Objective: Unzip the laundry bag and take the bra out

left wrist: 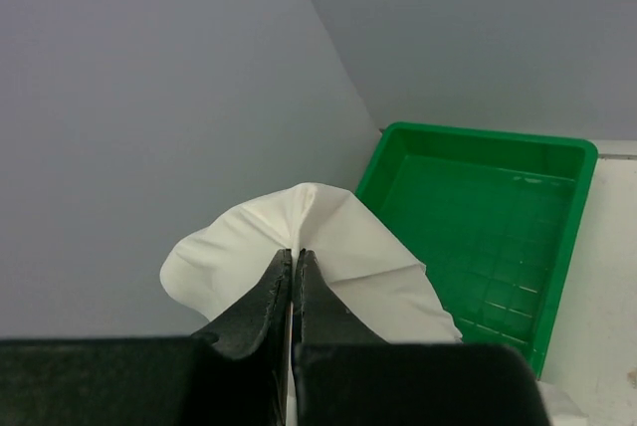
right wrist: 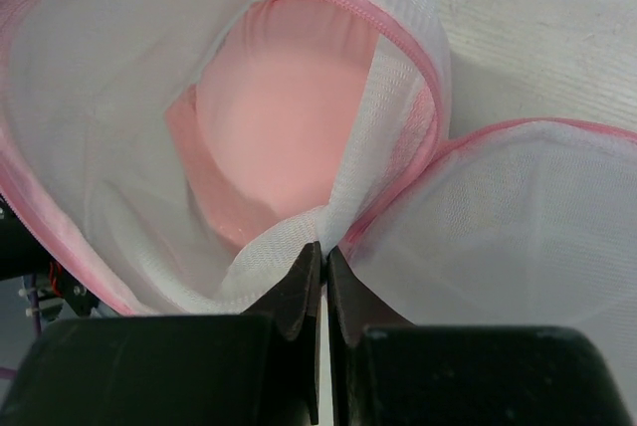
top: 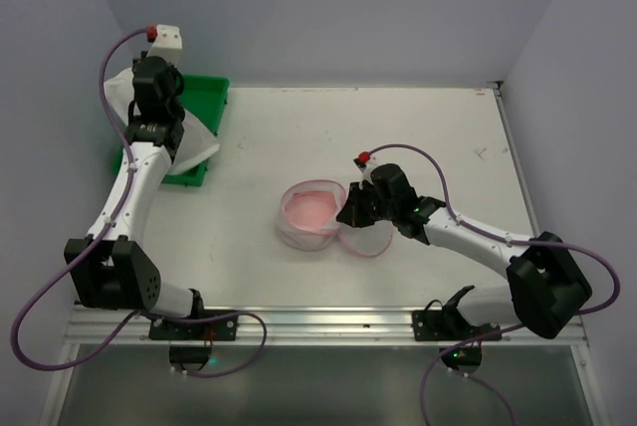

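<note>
Top external view puts the laundry bag [top: 299,232] near the middle of the worktop [top: 418,127], a little toward the near edge. Its pink zip trim is parted all the way round, and the lid flap [top: 370,242] lies folded out on the side toward the right edge. So the unzipping looks done.

The bra [top: 311,209] is not out yet. It sits inside the open drum as a pale pink shape. The right wrist view shows one rounded pink cup resting against the mesh wall, well below the rim.

The right tool [right wrist: 322,252] is clenched on a pinch of white mesh, just where the bag body meets the lid flap, at the bag's side toward the right edge. It grasps the bag only and is not touching the bra. That grip probably serves to steady the bag or keep its mouth open.

The left tool [left wrist: 296,257] is far from the bag, up at the far left corner. Its fingers are pressed together on a fold of white cloth [left wrist: 338,237], held beside and partly over the green tray [left wrist: 488,137]. What that cloth is, I cannot tell.

What remains, as I judge it, is the main step. A tool must reach into the open mouth, take hold of the bra, and lift it clear while the bag is held down.
</note>
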Tool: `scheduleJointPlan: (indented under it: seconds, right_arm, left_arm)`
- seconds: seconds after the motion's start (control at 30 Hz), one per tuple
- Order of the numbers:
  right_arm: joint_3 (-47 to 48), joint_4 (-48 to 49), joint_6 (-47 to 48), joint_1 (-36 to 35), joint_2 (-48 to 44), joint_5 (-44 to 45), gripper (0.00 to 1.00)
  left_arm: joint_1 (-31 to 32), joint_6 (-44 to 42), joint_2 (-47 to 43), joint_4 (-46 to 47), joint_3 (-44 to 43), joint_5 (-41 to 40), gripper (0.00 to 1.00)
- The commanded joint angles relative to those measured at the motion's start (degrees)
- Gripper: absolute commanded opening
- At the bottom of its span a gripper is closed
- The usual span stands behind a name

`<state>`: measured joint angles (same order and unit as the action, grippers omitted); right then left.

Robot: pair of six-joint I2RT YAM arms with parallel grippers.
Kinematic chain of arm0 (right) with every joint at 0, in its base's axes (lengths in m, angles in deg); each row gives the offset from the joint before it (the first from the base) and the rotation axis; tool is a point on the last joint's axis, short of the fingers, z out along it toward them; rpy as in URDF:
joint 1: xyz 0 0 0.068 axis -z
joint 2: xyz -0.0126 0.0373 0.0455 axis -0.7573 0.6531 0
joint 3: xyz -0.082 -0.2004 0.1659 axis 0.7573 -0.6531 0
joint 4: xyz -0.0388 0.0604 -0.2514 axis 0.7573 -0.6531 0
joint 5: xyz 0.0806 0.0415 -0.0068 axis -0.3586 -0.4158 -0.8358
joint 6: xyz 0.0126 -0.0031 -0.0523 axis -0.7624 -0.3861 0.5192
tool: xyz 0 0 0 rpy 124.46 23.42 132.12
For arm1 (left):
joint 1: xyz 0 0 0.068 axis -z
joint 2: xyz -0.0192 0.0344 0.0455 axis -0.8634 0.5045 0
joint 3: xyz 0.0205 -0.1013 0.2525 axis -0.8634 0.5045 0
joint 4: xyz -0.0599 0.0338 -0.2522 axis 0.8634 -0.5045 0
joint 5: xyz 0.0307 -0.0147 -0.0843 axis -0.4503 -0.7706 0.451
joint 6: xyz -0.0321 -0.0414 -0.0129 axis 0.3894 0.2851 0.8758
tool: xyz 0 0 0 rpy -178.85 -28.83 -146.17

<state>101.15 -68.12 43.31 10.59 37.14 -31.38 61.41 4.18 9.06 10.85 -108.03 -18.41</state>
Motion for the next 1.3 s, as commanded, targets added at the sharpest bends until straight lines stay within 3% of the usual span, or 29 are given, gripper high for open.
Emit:
scheduleJointPlan:
  seconds: [0.0,0.3,0.6,0.83,1.0,1.27]
  right_arm:
    - [0.16,1.95,0.88,-0.21,0.13,-2.45,0.00]
    - [1.74,1.34,1.32,-0.13,0.39,-2.63,0.00]
    - [0.51,1.95,1.14,-0.13,-0.05,-3.77,0.00]
    - [-0.10,3.45,0.53,-0.13,0.13,-4.65,0.00]
    - [-0.36,3.80,1.76,-0.22,0.30,-5.08,0.00]
    - [-1.42,4.42,2.20,-0.13,-0.66,-6.32,0.00]
  left_arm:
    - [-1.62,-5.86,-1.65,11.01,-1.53,0.49,0.00]
    - [-3.56,-8.33,1.70,11.01,-8.57,2.77,0.00]
    - [-3.65,-12.54,-2.08,16.71,5.65,6.90,0.00]
    - [-3.65,-10.70,-2.87,16.19,12.34,12.00,0.00]
    - [-3.74,-10.96,3.97,18.57,11.65,12.18,0.00]
    - [-3.74,-9.65,22.32,18.04,-0.46,12.97,0.00]
